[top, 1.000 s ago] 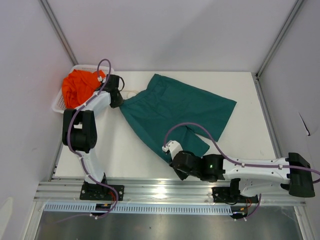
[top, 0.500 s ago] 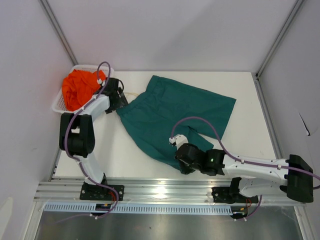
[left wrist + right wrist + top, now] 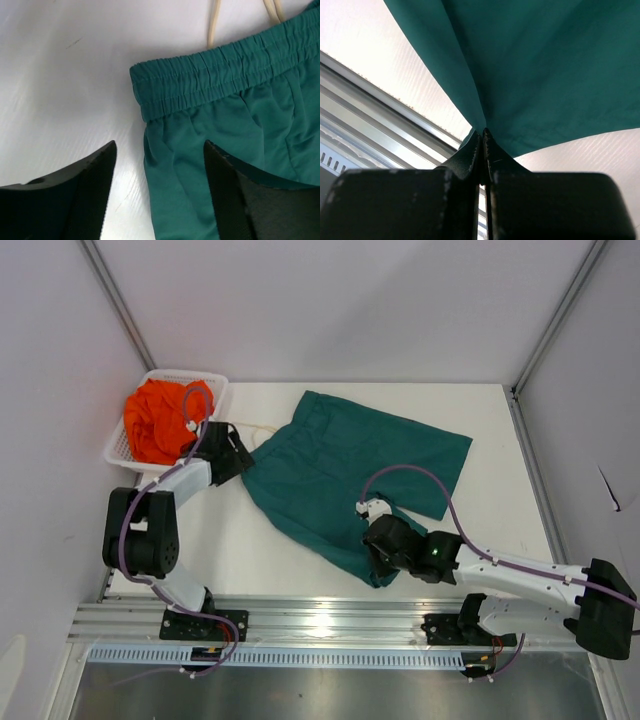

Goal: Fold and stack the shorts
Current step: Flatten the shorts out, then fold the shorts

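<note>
Right gripper (image 3: 482,135): jaws clenched tight on a pinch of the dark teal-green fabric shorts (image 3: 350,460), at the leg end nearest the arms. The cloth fans away from the pinch in taut creases.

Left gripper (image 3: 160,150): jaws spread wide, grasping nothing. The elastic waistband corner lies just ahead of the gap. One finger (image 3: 245,195) overlaps the fabric in the wrist view; I cannot tell whether it touches.

The teal pair lies mostly flat and slanted across the white table (image 3: 500,530), waistband toward the left arm, with a cream drawstring cord (image 3: 214,25) trailing off it. The bright orange fabric shorts (image 3: 160,420) sit bunched in the white mesh plastic basket (image 3: 215,390) at the far left corner.

Judgement: this looks like squaring the teal pair up for its first fold.
- Hold the right pinch firm and draw gently; a jerk would drag the whole garment.
- Close the left jaws squarely on the waistband corner, through both layers, clear of the cord.
- Tension the two ends evenly so the wrinkles go before any crease is set.
</note>
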{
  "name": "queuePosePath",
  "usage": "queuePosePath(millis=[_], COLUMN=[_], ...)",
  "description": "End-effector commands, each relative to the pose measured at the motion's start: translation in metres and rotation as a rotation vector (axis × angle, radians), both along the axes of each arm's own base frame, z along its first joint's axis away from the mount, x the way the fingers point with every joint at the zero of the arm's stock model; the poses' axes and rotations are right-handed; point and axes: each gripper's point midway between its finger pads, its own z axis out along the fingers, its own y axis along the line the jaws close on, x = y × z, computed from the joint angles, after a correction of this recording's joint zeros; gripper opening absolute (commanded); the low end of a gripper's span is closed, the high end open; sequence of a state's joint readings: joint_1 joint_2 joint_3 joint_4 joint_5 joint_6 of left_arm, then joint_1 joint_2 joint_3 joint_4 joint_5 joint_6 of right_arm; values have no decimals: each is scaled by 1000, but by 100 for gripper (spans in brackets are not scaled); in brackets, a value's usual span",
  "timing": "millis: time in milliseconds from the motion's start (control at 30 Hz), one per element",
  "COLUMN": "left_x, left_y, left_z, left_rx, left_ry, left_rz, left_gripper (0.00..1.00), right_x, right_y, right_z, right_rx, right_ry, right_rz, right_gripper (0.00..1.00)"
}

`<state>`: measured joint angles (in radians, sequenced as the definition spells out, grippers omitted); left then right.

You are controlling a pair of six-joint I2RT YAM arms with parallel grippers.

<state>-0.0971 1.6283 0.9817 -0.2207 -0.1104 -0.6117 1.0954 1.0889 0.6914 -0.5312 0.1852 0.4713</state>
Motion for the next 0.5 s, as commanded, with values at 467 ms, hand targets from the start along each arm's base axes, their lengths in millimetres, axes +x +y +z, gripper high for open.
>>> queuePosePath(millis=[467], left_x=[40], left_y=[0], left_z=[-18], left_rx=[-178], left_ry=[-107], left_rz=[91], left_gripper=[59], right_x=[-17], right_y=[5], right_z=[7], right_rx=[61], right_ry=[23], right_rz=[65], right_gripper=[0])
